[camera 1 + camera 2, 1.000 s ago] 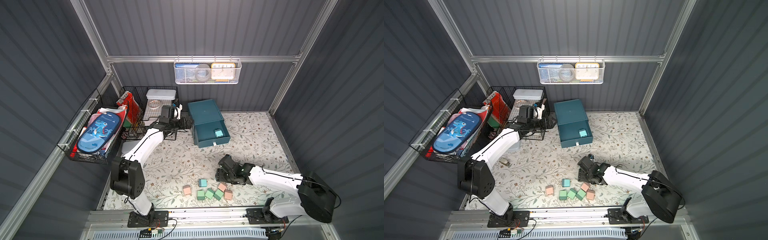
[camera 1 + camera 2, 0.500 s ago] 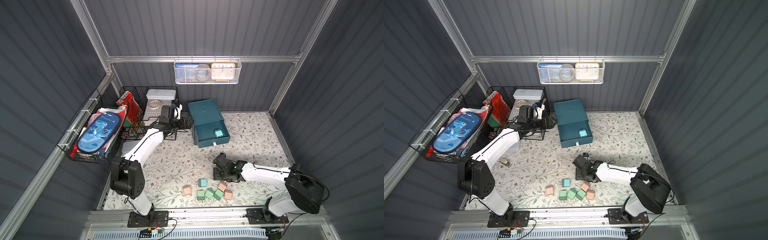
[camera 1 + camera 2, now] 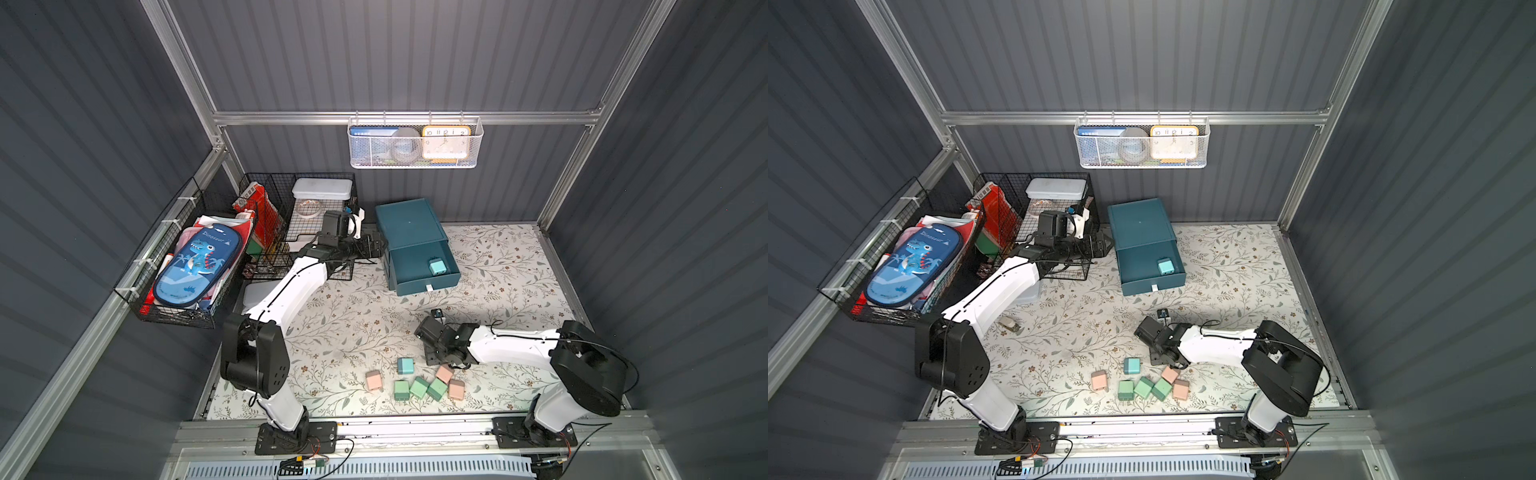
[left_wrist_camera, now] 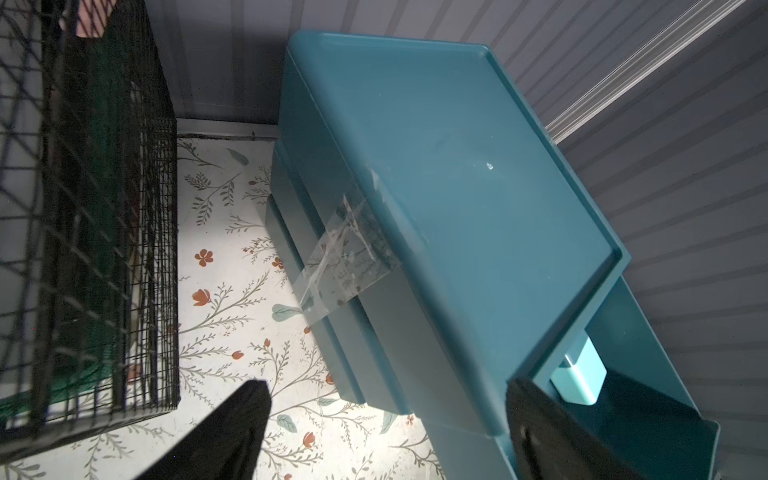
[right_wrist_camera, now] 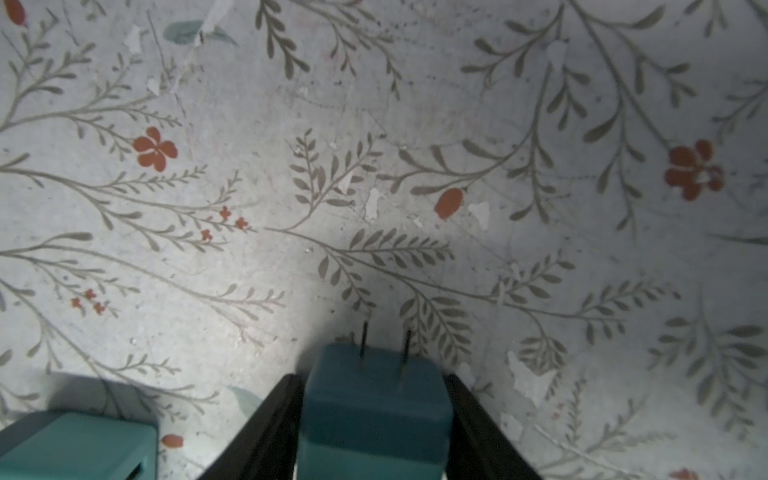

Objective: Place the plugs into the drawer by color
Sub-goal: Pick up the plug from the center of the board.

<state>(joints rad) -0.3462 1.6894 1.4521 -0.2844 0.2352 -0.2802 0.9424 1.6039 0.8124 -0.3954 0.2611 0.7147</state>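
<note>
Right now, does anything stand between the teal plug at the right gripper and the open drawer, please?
Nothing visible does: only bare floral mat lies between the teal plug in the right gripper and the open drawer. The left gripper stands beside the cabinet, off that path.

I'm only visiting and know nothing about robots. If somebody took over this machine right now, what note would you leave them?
Left tool: open and empty, by the cabinet's side.
Right tool: shut on a teal plug, down among the loose ones.
Done: a second teal plug lies in the open drawer.
On the mat: a third teal plug, three green plugs, three pink plugs.
Left: drawer the two teal ones; green and pink each need another drawer, and those look shut.
</note>
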